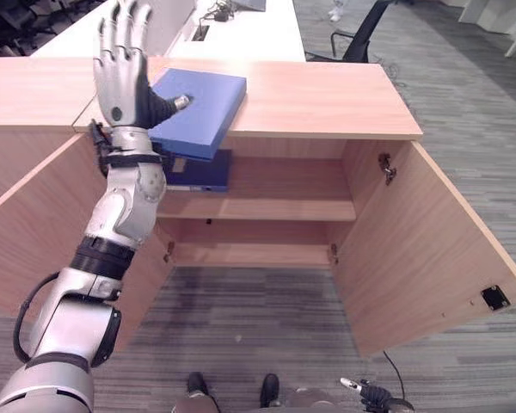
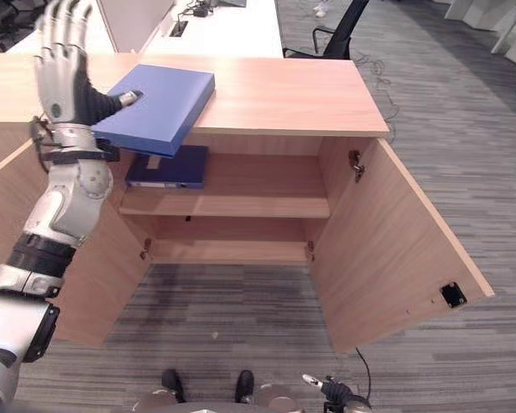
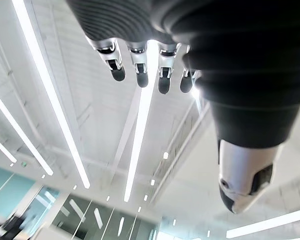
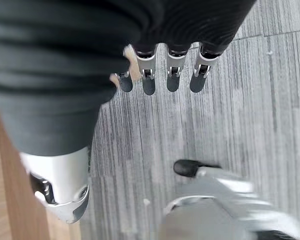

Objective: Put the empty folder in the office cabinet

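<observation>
The left hand (image 1: 120,73) is standing raised at the left of the cabinet (image 1: 327,103), fingers straight and spread upward, thumb stretched out sideways with its tip in the air above the blue folder (image 1: 198,107). Nothing is being gripped; the hand is relaxed. The folder is a flat, plain blue box-like binder, closed, lying on the cabinet's wooden top and sticking out past the front edge above the open compartment. Just below it, on the upper shelf (image 1: 267,206), a darker blue binder (image 1: 202,172) is lying flat at the left end, a pale label showing on its spine. Both cabinet doors are standing wide open, the right door (image 1: 430,249) swung out over the grey carpet (image 1: 258,318).

The left wrist view is looking up past the extended fingers (image 3: 140,75) at long ceiling lights (image 3: 140,115). The right wrist view is showing the right hand (image 4: 65,100) hanging low, its fingers (image 4: 172,75) extended and loose over the striped carpet, holding nothing, with a strip of wood at one edge.
</observation>
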